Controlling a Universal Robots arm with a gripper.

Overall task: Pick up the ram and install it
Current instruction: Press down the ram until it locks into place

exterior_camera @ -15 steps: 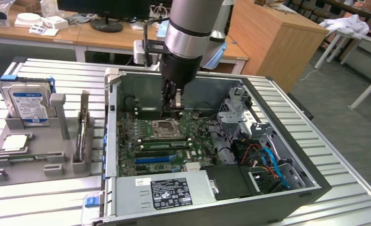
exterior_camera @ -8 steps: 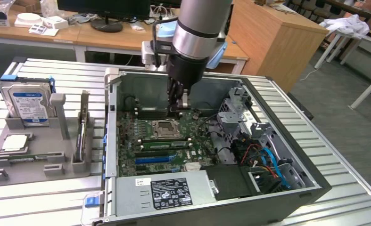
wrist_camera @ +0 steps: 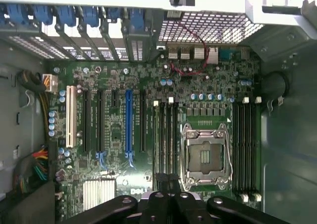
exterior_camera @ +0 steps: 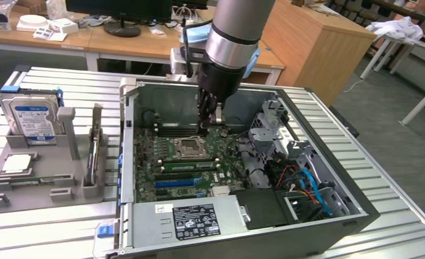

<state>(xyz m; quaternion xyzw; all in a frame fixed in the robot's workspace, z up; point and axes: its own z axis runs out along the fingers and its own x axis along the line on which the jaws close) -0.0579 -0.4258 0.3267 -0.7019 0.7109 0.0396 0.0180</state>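
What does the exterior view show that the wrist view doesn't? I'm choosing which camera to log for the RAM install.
Exterior view alone: the arm reaching down into the open computer case, the grey parts tray on that view's left, the blue-labelled hard drive standing in the tray, and the power supply label.

Wrist view alone: the white expansion slot and the rear ports.

Both: the motherboard, its CPU socket and the shut tool above the memory slots.

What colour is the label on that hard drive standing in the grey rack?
Blue and white; the hard drive shows best in the exterior view.
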